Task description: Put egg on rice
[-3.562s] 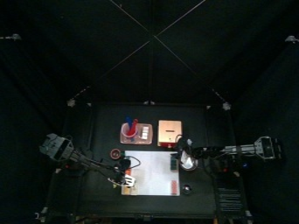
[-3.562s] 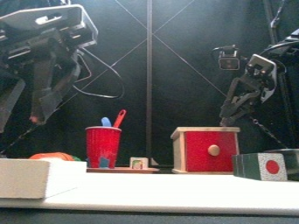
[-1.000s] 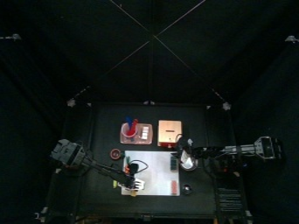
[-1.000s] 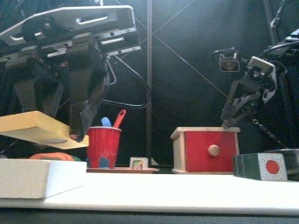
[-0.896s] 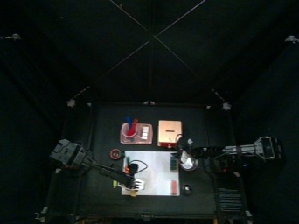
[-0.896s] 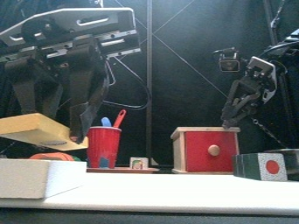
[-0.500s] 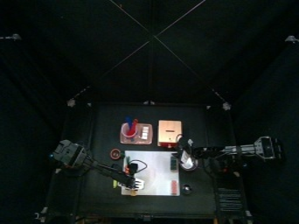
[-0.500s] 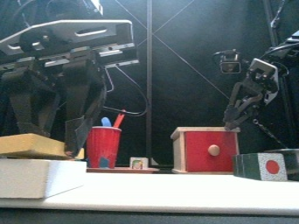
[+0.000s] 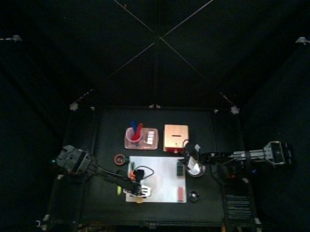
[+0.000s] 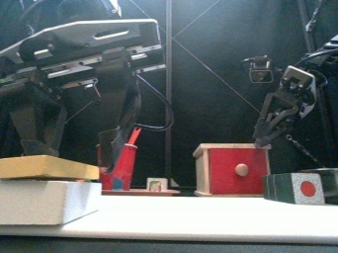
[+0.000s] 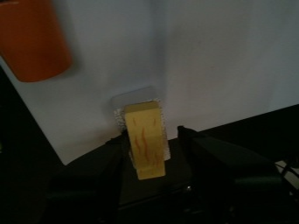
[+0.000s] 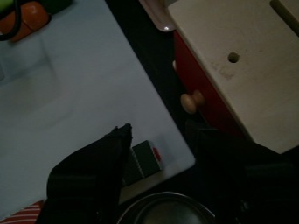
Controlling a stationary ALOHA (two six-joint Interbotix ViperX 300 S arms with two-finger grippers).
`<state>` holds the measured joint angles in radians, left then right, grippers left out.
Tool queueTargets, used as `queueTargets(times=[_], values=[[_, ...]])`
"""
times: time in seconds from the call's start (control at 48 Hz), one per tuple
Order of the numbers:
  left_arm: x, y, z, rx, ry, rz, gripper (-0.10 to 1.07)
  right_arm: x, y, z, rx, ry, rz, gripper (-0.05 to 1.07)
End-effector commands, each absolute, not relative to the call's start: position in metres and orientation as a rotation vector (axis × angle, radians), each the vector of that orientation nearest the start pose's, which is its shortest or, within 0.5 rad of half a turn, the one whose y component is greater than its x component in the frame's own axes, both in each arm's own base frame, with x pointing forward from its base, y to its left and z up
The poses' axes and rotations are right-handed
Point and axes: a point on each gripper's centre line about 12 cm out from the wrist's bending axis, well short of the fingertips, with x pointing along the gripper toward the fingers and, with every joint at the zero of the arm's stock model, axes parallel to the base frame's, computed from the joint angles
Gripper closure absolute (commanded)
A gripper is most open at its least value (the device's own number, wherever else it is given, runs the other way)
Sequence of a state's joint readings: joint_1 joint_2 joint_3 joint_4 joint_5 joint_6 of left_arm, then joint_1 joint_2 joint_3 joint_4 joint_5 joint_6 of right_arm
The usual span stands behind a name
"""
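Black curtains hang all around the small tabletop. On the white board [image 11: 198,70], near its front left corner, the egg [image 10: 49,166] lies flat on top of the white rice block [image 10: 46,201]. It looks light, soft and a bit slippery, best pinched gently by its long sides. The left pincer [image 11: 149,162] stands released around it. The right pincer [image 12: 117,144] hangs apart; it is open and empty.
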<state>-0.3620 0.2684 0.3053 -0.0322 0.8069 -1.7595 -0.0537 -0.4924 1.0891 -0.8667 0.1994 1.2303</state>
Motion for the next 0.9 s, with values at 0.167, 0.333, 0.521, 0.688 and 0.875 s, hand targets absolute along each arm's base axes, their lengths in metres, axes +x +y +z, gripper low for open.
queueTargets(times=[0.167,0.333,0.521,0.688,0.875], values=[[0.379,-0.142,0.146,-1.211,1.167,0.903,0.05,0.247,-0.03,0.181,0.325,0.653,-0.32,0.15],[0.382,-0.136,0.164,-1.213,1.129,0.871,0.05,0.248,-0.03,0.183,0.326,0.649,-0.318,0.15],[0.381,-0.128,0.177,-1.168,1.083,0.833,0.05,0.248,-0.03,0.183,0.33,0.648,-0.32,0.15],[0.381,-0.107,0.201,-0.957,0.937,0.729,0.05,0.248,-0.03,0.184,0.332,0.644,-0.319,0.15],[0.368,-0.085,0.236,-0.737,0.736,0.536,0.05,0.245,-0.03,0.191,0.35,0.615,-0.317,0.15]])
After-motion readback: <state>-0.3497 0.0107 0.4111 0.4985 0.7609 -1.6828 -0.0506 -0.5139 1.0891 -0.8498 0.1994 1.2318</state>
